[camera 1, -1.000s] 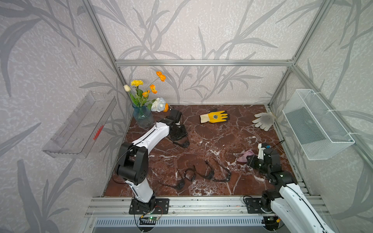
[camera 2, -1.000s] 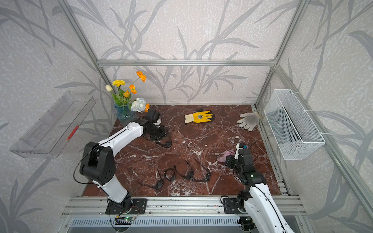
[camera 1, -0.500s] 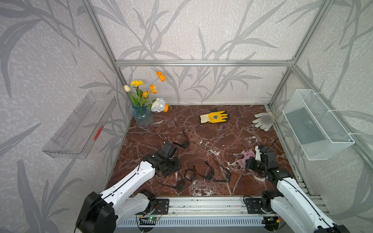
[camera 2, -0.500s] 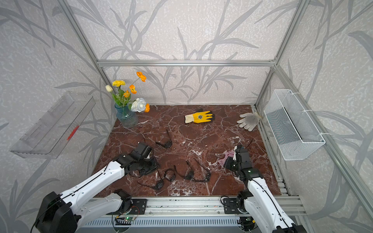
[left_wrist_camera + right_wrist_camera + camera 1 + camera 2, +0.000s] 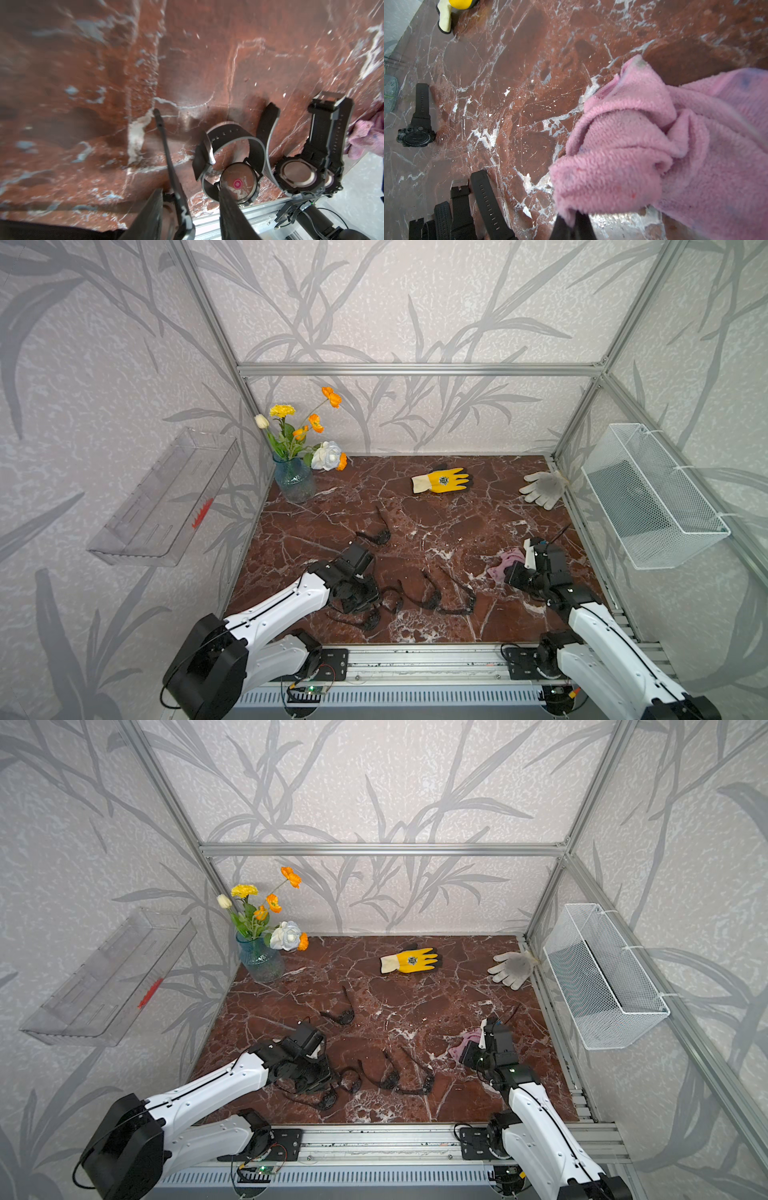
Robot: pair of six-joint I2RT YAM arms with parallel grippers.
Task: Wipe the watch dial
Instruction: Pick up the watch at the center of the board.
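Note:
Several black watches lie on the marble table (image 5: 415, 514). My left gripper (image 5: 361, 601) (image 5: 187, 209) is low over the front group and open. One watch (image 5: 176, 197) stands on edge between its fingers, close to one finger, with a clear gap to the other; its dial does not show. Beside it lie a watch with a pink sticker (image 5: 238, 184) and a chunky watch (image 5: 299, 176). My right gripper (image 5: 515, 574) (image 5: 573, 224) is shut on a pink cloth (image 5: 643, 145) (image 5: 507, 564), right of the watches.
Another watch (image 5: 376, 537) (image 5: 416, 135) lies alone further back. A flower vase (image 5: 293, 481) stands at the back left. A yellow glove (image 5: 442, 480) and a grey glove (image 5: 542, 487) lie at the back. A wire basket (image 5: 652, 497) hangs on the right wall.
My left arm swung from the back by the vase down to the front watches, leaving one watch behind. The right gripper stayed put with the cloth.

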